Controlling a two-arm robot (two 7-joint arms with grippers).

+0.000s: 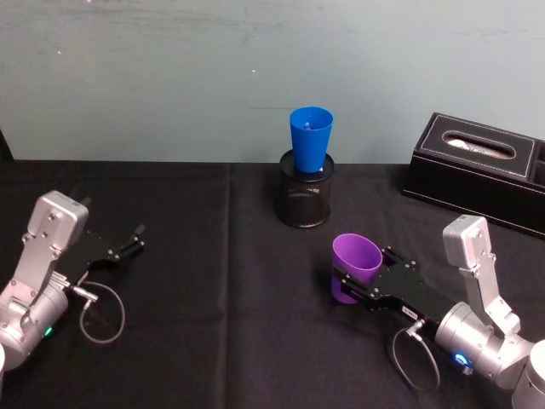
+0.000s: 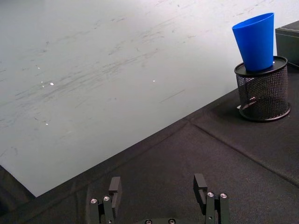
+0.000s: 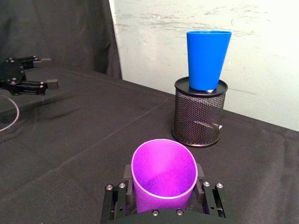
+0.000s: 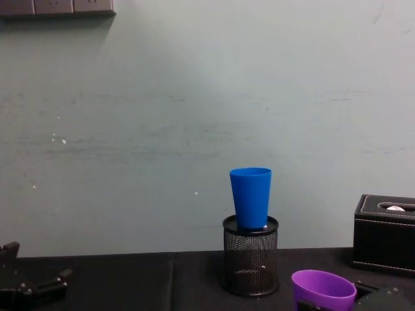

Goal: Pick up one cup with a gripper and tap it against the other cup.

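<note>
Head view, left to right: the left gripper (image 1: 133, 241) sits low over the black tablecloth (image 1: 213, 341), fingers spread and holding nothing. At centre, near the wall, the blue cup (image 1: 310, 139) stands upright, its base seated on the flat, closed top of a mesh pen holder (image 1: 306, 203). Nearer and to the right, the purple cup (image 1: 353, 254) lies tilted in the right gripper (image 1: 363, 271), whose fingers pinch its wall on both sides, well apart from the blue cup. A tissue box (image 1: 477, 166) stands far right. Risks, by judgement: the blue cup is perched high and loose, so a hard tap could topple it. A low approach would strike the holder instead. The smooth tapered wall may slip in the grip.
</note>
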